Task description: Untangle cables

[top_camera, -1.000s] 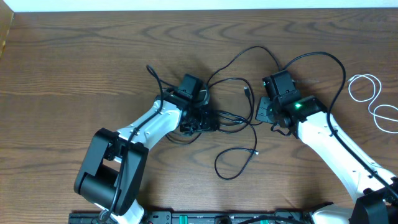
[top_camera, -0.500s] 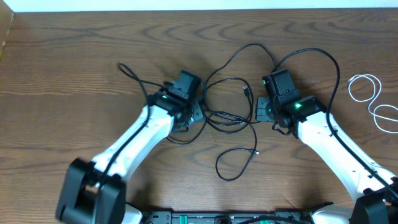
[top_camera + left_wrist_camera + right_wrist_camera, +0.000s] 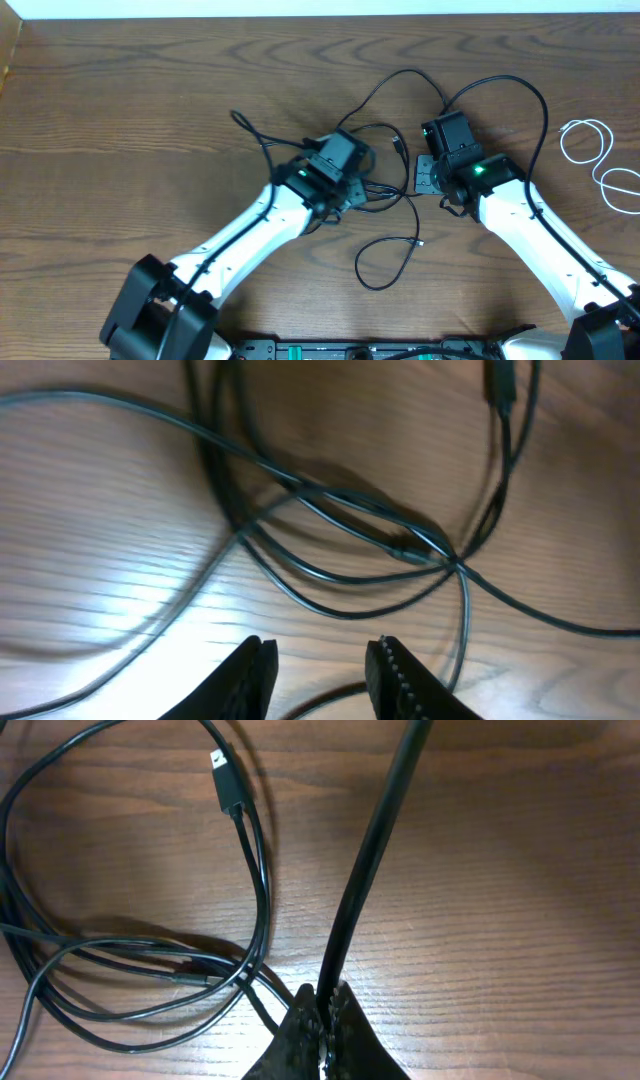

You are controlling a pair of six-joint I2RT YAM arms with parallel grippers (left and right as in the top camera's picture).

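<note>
Several black cables (image 3: 385,195) lie knotted together at the middle of the wooden worktop (image 3: 120,100), between the two arms. Their strands loop over one another there, and one strand arcs out toward the far edge and back. On the near side, just beside the knot, a black strand curls into an open loop (image 3: 360,268) with a small end plug (image 3: 418,243). One white cable (image 3: 585,122) lies by itself in loose loops at the right edge of the worktop, well apart from the black ones and touching neither arm.

The left end effector (image 3: 320,670) hangs over the left part of the knot. Its two fingers (image 3: 250,675) stand partly apart, a moderate gap, with lit wood showing between the tips and nothing gripped. Ahead of them in the wrist view, several black strands cross at one spot on the wood.

The right end effector (image 3: 325,1005) is closed tight, its fingertips pinched on one of the black cables, which runs straight away from the pinch and out of the top of its wrist view. To the left of it another black strand bends round in a hairpin and ends in a second plug (image 3: 225,770) lying flat on the wood. More strands pass low on the left, close to the fingertips.
</note>
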